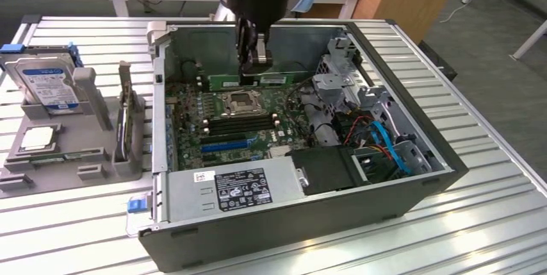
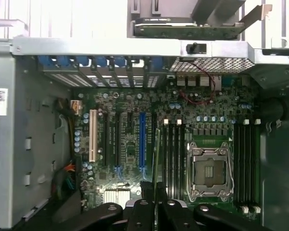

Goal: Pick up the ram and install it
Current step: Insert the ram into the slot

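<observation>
My gripper [image 1: 255,70] hangs inside the open computer case [image 1: 427,179], shut on the ram [image 1: 282,80], a long green stick held level and edge-down above the motherboard [image 1: 256,137]. The stick hovers just behind the processor socket [image 1: 242,100] and the black memory slots [image 1: 239,122]. In the wrist view the ram [image 2: 156,154] appears edge-on as a thin line rising from between the gripper's [image 2: 155,204] fingers. There it sits over the board just beside the memory slots [image 2: 174,154], with the socket [image 2: 209,168] a little farther over.
On the exterior view's left, a grey holder [image 1: 94,159] carries a blue-labelled hard drive [image 1: 47,83] and a square silver processor chip [image 1: 38,137]. Inside the case are the power supply [image 1: 230,188], a metal drive cage [image 1: 342,86] and blue and orange cables [image 1: 385,143].
</observation>
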`<state>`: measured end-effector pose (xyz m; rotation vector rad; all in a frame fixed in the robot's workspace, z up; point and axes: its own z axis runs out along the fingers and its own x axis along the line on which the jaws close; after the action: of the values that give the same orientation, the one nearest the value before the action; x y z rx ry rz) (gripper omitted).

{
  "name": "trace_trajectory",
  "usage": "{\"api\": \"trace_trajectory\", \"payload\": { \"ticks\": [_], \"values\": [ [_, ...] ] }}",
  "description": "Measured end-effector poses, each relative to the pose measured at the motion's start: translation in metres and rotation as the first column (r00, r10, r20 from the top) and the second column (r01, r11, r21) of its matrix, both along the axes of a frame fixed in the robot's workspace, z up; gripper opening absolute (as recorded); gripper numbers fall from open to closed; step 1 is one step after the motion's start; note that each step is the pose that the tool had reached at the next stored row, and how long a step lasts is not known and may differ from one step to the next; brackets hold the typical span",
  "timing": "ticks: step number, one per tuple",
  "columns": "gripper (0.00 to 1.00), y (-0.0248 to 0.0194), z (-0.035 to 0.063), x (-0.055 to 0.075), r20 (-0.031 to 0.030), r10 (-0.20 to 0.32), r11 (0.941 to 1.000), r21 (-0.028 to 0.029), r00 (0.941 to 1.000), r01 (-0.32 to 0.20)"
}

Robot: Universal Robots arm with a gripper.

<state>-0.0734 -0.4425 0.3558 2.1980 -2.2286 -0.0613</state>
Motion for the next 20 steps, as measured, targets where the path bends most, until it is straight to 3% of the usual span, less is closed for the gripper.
{"api": "trace_trajectory", "payload": {
  "ticks": [5, 6, 7, 13, 20],
  "values": [
    [0.13, 0.015, -0.0091, 0.0, -0.0001, 0.0, 1.0, -0.0001, 1.0, 0.0],
    [0.13, 0.023, -0.0141, 0.0, -0.0001, 0.0, 1.0, -0.0001, 1.0, 0.0],
    [0.13, 0.0255, -0.0172, 0.0, 0.0001, 0.0, 1.0, 0.0001, 1.0, 0.0],
    [0.13, 0.0255, -0.0281, 0.0, 0.0, 0.052, 0.9987, 0.0, 0.9987, -0.052],
    [0.13, 0.0254, -0.0424, -0.003, 0.0, 0.056, 0.9984, 0.0, 0.9984, -0.056]
  ]
}}
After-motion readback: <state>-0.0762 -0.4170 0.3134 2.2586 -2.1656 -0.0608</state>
